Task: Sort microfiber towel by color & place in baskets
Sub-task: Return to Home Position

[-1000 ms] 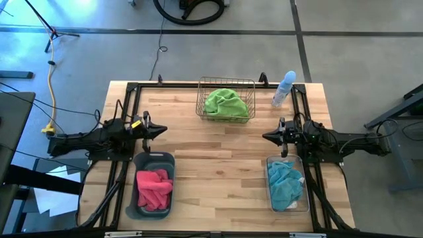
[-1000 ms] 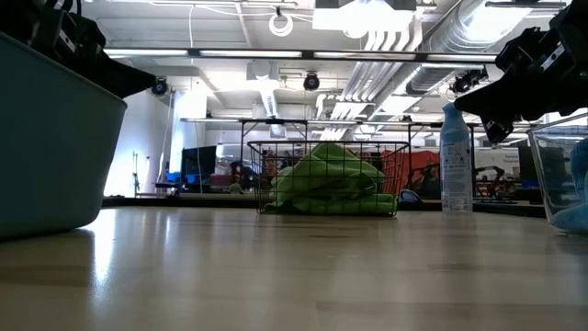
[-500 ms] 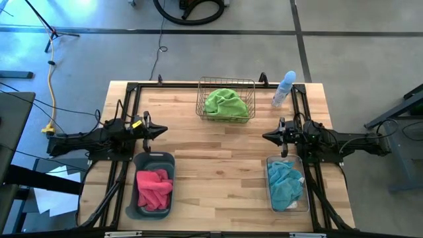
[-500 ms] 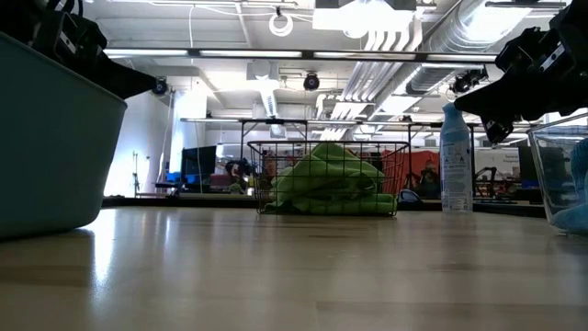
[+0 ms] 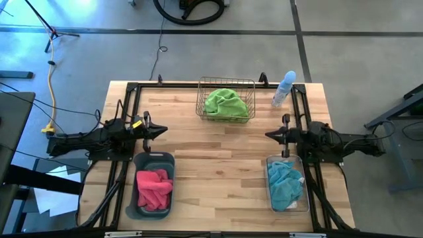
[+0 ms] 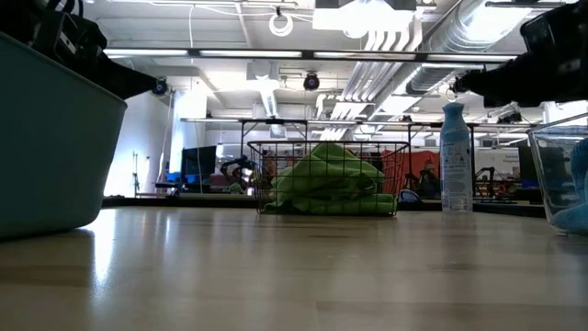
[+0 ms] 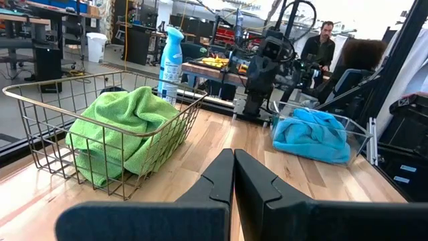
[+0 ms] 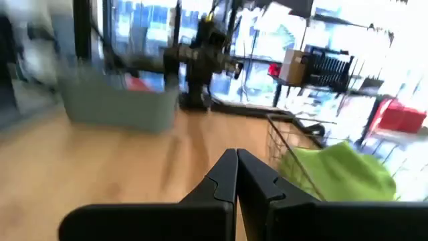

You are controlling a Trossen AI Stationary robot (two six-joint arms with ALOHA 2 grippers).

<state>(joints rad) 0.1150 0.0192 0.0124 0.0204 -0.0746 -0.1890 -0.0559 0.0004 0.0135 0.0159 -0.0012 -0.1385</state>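
Sorting looks done: green towel (image 5: pixel 227 104) in wire basket (image 5: pixel 227 82) at 12 o'clock, pink towels (image 5: pixel 154 188) in grey tub (image 5: pixel 153 157) at 7, blue towels (image 5: pixel 285 184) in clear tub (image 5: pixel 307 198) at 5; left end effector (image 5: pixel 162 131) at 9, right end effector (image 5: pixel 268 135) at 3, both closed, empty.

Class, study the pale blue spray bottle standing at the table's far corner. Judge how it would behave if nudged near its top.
The spray bottle is tall and narrow on a small base, so it would probably tip rather than slide. It looks like plastic, so likely light and not fragile. Once down, its round body might roll toward the nearby table edge.
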